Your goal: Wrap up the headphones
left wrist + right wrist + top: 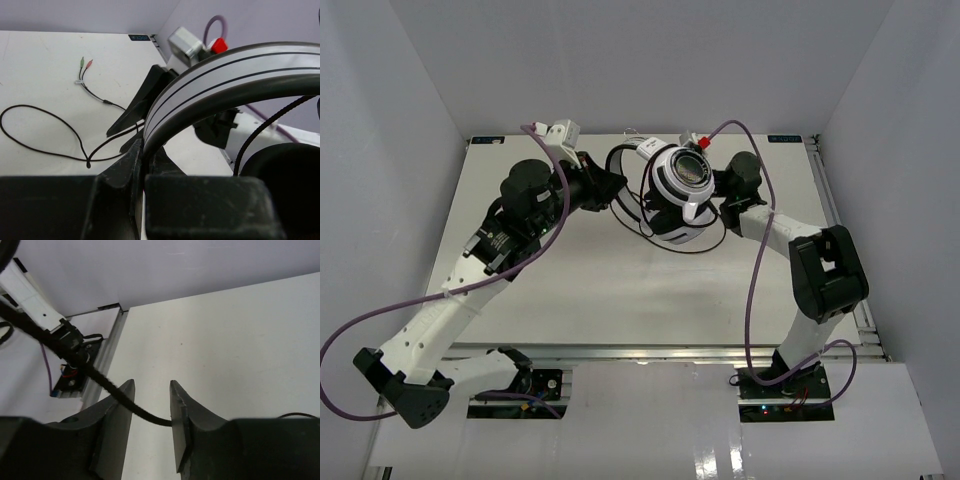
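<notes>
The headphones (682, 178) hang above the far middle of the table, their white striped ear cups facing up. My left gripper (615, 188) is shut on the headband (225, 80), which sits clamped between its fingers (131, 160). A black ear pad (285, 175) shows at lower right. The thin black cable (50, 120) lies looped on the table and ends in green and red plugs (86, 63). My right gripper (722, 203) is beside the ear cups. In the right wrist view it (151, 390) is open, and the black cable (100, 377) crosses between its jaws.
White walls close in the table at the back and both sides. A metal rail (825, 180) runs along the right edge and another, along the front edge, shows in the right wrist view (107, 347). Thick purple arm cables (760, 240) hang beside both arms.
</notes>
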### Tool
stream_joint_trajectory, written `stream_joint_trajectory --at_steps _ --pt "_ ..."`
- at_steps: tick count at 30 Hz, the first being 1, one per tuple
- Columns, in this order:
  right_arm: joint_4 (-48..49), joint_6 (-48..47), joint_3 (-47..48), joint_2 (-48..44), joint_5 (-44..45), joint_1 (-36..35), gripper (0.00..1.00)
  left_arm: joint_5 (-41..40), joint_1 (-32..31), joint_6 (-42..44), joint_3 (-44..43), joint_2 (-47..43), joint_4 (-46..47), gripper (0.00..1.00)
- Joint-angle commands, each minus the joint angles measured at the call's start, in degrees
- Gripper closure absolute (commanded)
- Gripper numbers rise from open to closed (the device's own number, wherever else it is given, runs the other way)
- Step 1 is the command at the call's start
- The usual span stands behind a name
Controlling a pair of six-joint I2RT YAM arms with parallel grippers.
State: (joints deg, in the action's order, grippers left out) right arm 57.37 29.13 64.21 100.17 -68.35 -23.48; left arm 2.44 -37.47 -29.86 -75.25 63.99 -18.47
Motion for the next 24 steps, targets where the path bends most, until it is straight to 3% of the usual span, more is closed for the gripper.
stream_joint_trajectory --at_steps 1,14,24 --pt "24.0 15.2 -1.2 0.9 -1.9 -2.9 0.54 0.4 -0.6 -4.1 -4.8 0.9 2.4 1.00" --pt "17.6 3.6 -16.0 -4.9 -0.6 -8.5 0.54 -14.5 -0.8 -6.4 -15.3 3.4 2.7 1.00" --pt "3.7 -7.7 -22.3 -12.3 -0.8 -10.3 0.56 -26.5 -0.7 -6.1 -23.6 5.4 5.0 1.00"
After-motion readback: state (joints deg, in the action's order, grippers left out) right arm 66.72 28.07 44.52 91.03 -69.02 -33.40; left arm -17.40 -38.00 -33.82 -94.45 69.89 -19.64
